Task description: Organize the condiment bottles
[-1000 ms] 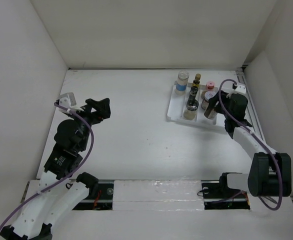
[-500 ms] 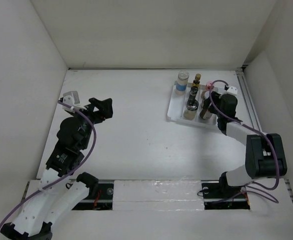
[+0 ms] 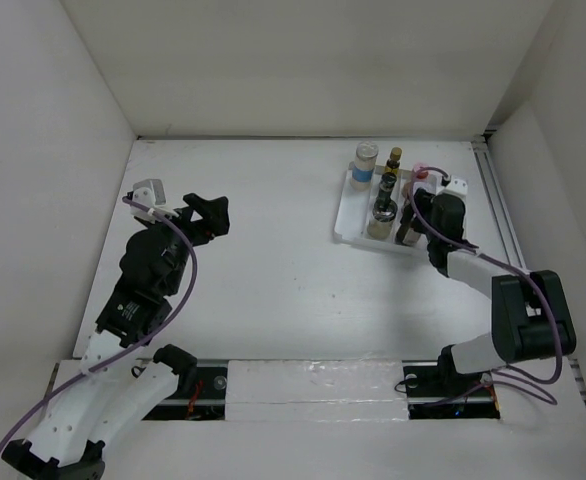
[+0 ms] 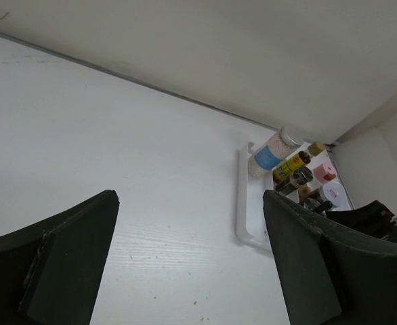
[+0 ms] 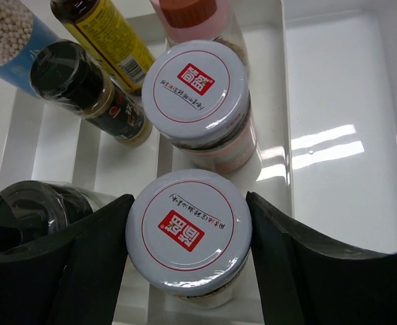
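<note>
White plastic with a red printed mark caps the red-white-topped jar (image 5: 188, 237), which stands upright in the white ridged tray (image 5: 334, 135) at the far right of the table (image 3: 263, 260). Its long axis runs straight up toward the right wrist camera. The right claw (image 5: 190, 203) reaches down over it, opening around the lid, with one finger on each side. A matching jar (image 5: 195, 84) stands just behind it, and the pink-capped bottle (image 5: 192, 10) is farther back. To the left are a black-lidded jar (image 5: 73, 74), the slim amber bottle (image 5: 107, 30) and the blue-labelled jar (image 5: 9, 34). The right arm is the one on the job. The left claw (image 4: 188, 203) hangs released and holding nothing, well apart across the table. The wide lid hides the jar's body and foot, so I cannot tell whether it sits on the tray floor. Another dark lid (image 5: 36, 203) is half cut off by the left finger. From above, the claw covers the jar.
</note>
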